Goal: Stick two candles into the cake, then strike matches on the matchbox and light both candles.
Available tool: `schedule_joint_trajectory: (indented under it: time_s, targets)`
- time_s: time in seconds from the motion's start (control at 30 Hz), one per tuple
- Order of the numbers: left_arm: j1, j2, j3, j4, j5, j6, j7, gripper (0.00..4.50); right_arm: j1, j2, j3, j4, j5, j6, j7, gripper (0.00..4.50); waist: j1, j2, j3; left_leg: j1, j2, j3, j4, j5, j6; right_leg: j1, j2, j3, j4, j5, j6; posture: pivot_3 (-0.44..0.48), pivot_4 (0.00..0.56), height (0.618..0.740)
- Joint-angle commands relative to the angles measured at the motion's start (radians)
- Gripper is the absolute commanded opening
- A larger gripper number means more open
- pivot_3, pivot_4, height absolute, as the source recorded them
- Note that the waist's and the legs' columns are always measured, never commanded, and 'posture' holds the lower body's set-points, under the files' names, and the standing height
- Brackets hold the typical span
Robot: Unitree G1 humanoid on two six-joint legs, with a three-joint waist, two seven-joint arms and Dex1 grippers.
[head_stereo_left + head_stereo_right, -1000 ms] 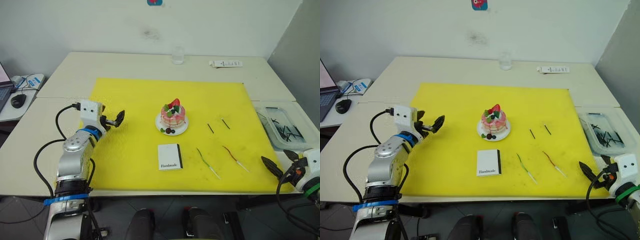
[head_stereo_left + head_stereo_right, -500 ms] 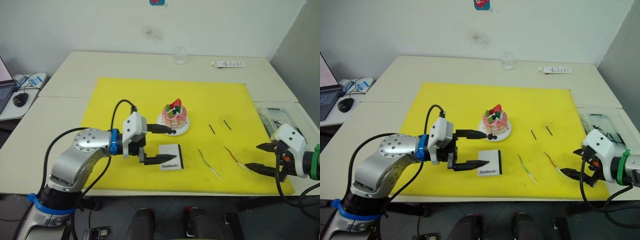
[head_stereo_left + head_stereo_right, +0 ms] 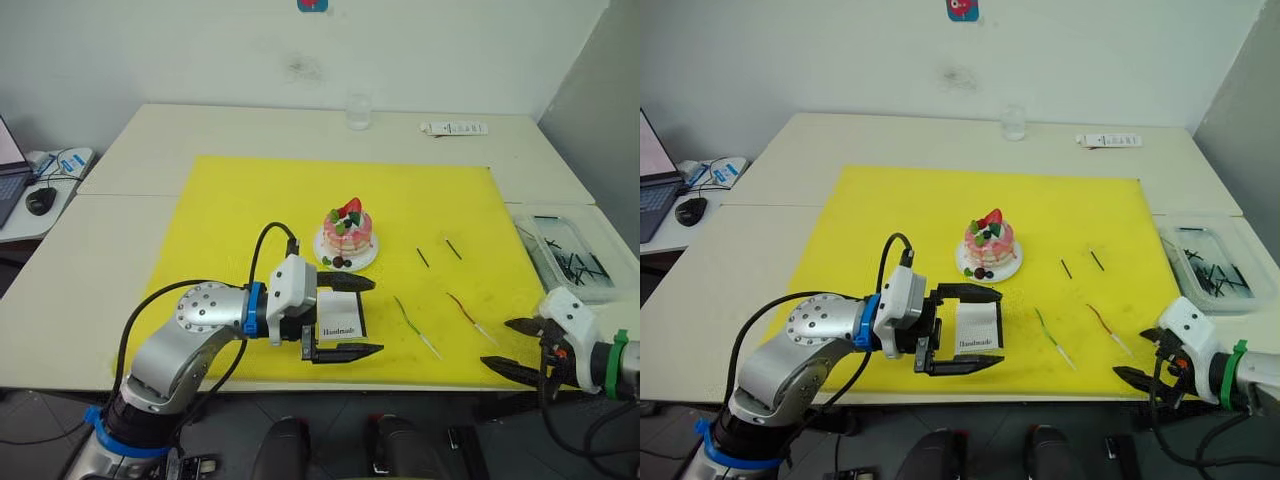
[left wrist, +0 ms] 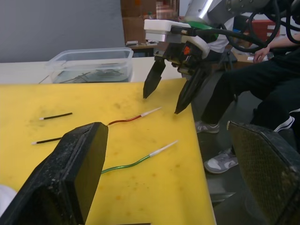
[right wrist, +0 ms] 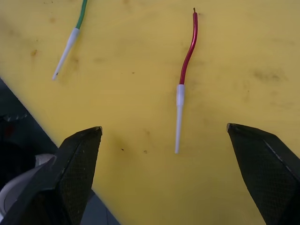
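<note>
Yellow rubbery mat [image 3: 240, 205] covers the mid table, w/ all task items lying on it.

Lower left of the head view: left gripper [image 3: 352, 317] reaches in from the silver arm, black fingers spread wide above the flat white rectangular matchbox [image 3: 978, 326] printed "Handmade". Jaws hover over the box w/o touching, so far as can be seen; probably lining up to pinch it by its edges so it can be held steady for striking. Nothing held yet.

Centre, just above the matchbox: small round pink layered cake [image 3: 346, 232] w/ strawberry on top, sitting on its small white plate [image 3: 368, 261]. No candles in it yet, so step 1 isn't begun.

Right of centre: two short straight dark matches [image 3: 421, 257] lie side by side but apart, upper of the pair of candles. Below them the thin wavy green candle [image 3: 412, 322] and, further right, the thin wavy dark red candle [image 5: 188, 50], both flat on the mat, pale ends toward the near edge.

Lower right: right gripper [image 3: 1148, 359] hovers at the mat's near-right corner, fingers wide apart and empty. In its wrist view the red candle's pale tip sits between the two pads, so it's prob. aimed to take that one first.

Far right: clear plastic tub [image 3: 544, 262] of spare dark sticks, off the mat.
</note>
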State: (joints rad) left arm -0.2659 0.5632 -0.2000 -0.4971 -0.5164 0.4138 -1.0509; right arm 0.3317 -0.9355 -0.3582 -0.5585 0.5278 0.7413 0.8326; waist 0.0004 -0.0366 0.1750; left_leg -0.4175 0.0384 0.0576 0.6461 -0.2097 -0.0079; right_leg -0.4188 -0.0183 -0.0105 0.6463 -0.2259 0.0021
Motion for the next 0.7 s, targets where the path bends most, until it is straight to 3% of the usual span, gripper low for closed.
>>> schedule_joint_trajectory:
  time_s: [0.03, 0.33, 0.43, 0.57, 0.7]
  targets:
    - [0.011, -0.005, -0.026, -0.028, 0.012, -0.04, -0.008, 4.5, 0.03, 0.047, -0.037, 0.037, -0.041, -0.136, 0.023, 4.46, 0.0, 0.0, 0.0, 0.0, 0.0, 0.0, 0.0, 0.0, 0.0, 0.0, 0.0, 0.0, 0.0, 0.0, 0.0, 0.0, 0.15, 0.74]
    - [0.005, -0.004, -0.042, -0.015, 0.008, -0.046, -0.024, 4.5, 0.033, 0.161, -0.009, 0.115, -0.084, -0.32, 0.036, 4.46, -0.001, 0.001, 0.0, 0.001, -0.001, 0.0, 0.0, 0.0, 0.0, 0.0, 0.0, 0.0, 0.0, 0.0, 0.0, 0.0, 0.15, 0.74]
    - [0.001, 0.001, -0.044, -0.016, 0.006, -0.045, -0.032, 4.5, 0.052, 0.166, -0.007, 0.11, -0.088, -0.325, 0.038, 3.63, 0.0, 0.001, 0.0, 0.0, -0.001, 0.0, 0.0, 0.0, 0.0, 0.0, 0.0, 0.0, 0.0, 0.0, 0.0, 0.0, 0.15, 0.74]
    - [-0.008, 0.005, -0.04, -0.011, 0.002, -0.041, -0.044, 4.5, 0.072, 0.163, -0.002, 0.097, -0.095, -0.321, 0.035, 2.2, 0.0, 0.001, 0.0, 0.0, -0.001, 0.0, 0.0, 0.0, 0.0, 0.0, 0.0, 0.0, 0.0, 0.0, -0.001, 0.0, 0.15, 0.74]
    - [-0.019, -0.001, -0.045, -0.004, 0.003, -0.038, -0.044, 4.5, 0.079, 0.169, 0.007, 0.107, -0.114, -0.332, 0.023, 2.2, -0.001, 0.001, -0.001, 0.001, -0.001, 0.0, 0.0, 0.0, 0.0, 0.0, 0.0, 0.0, 0.0, 0.0, -0.001, 0.0, 0.15, 0.74]
